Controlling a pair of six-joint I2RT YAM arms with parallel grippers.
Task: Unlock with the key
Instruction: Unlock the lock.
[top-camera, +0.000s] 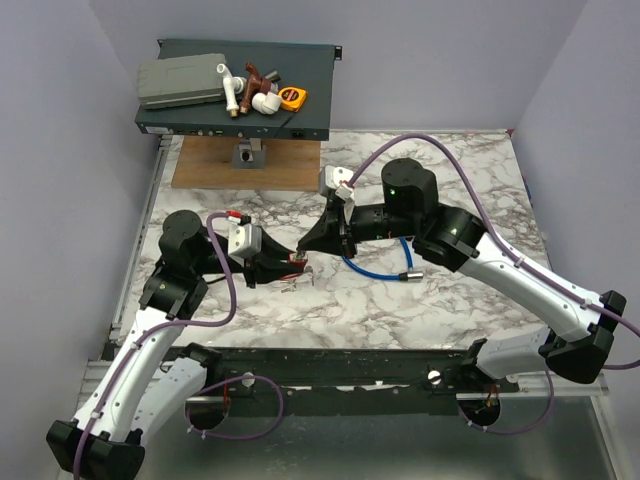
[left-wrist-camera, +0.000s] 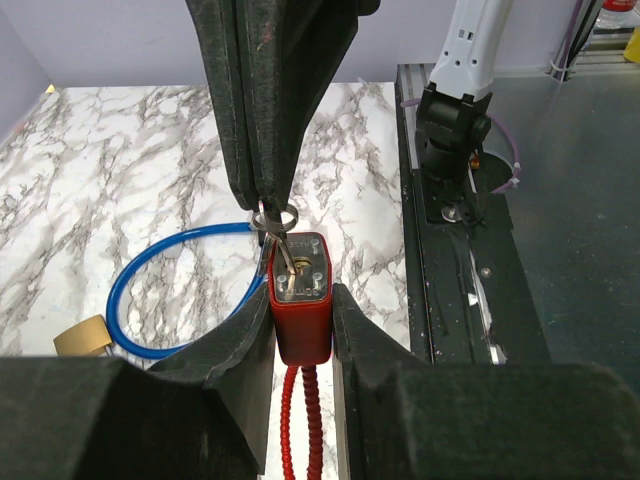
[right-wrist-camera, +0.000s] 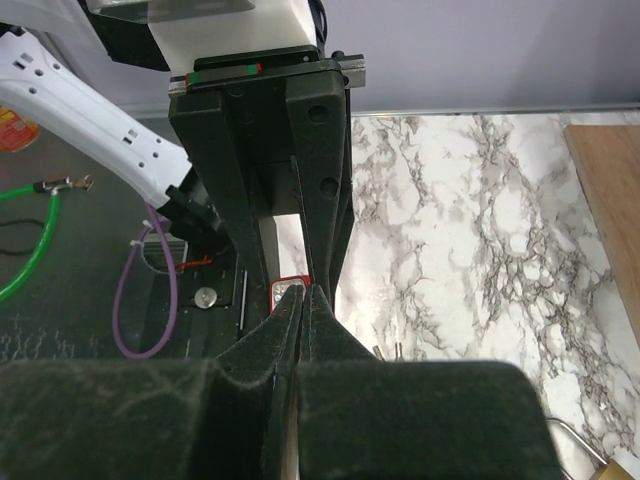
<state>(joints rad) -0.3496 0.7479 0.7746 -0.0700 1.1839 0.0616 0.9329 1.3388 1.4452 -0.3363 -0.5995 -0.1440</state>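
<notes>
Near the middle of the marble table (top-camera: 400, 300), the two grippers meet over a small red lock (left-wrist-camera: 302, 325). The left gripper (left-wrist-camera: 302, 300) clamps the lock body from both sides, fingers narrowed onto it, with the keyhole face turned toward the right arm. This grip serves as a vice, so that the body cannot spin when the key is twisted. The lock's red cord (left-wrist-camera: 298, 425) runs back between the fingers, clear of the keyhole.

The key (left-wrist-camera: 288, 258), a tiny metal blade on a wire ring (left-wrist-camera: 275, 213), sits in the keyhole, slightly tilted. The right gripper (right-wrist-camera: 303, 300) is fully closed. Its tips pinch the ring and key head from the right, roughly in line with the keyhole, so that a wrist roll would turn the key. How deep the blade sits cannot be told.

On this evidence insertion is done or nearly so, and the turn is the step in hand. A slip off the thin ring is the main risk.

A blue cable (left-wrist-camera: 150, 275) and a brass padlock (left-wrist-camera: 80, 338) lie on the table to the right of the meeting point, apart from the grip and not involved.
</notes>
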